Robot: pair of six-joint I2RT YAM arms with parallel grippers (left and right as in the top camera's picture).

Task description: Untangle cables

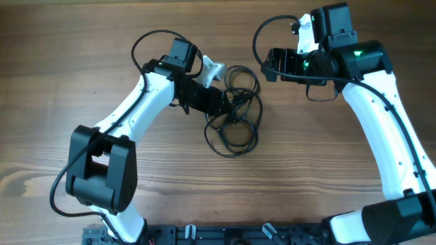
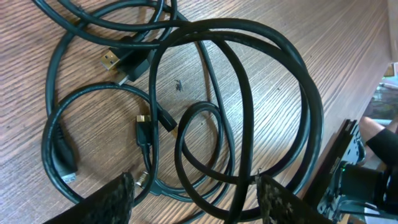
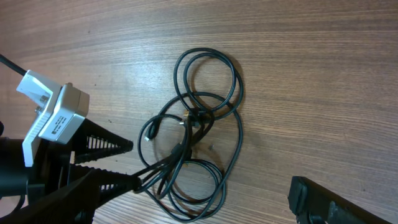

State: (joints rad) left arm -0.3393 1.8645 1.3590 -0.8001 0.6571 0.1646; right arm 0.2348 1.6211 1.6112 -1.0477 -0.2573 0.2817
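The cables are thin black cords lying in overlapping loops on the wooden table at its middle. They also show in the left wrist view and the right wrist view. A gold USB plug and a smaller plug lie among the loops. My left gripper is low over the pile's upper left. Its fingers are spread wide with several strands lying between them. My right gripper is open and empty, raised to the right of the pile.
The wooden table surrounds the pile. The left arm reaches in from the lower left, with its white wrist camera beside the pile. The right arm runs down the right side.
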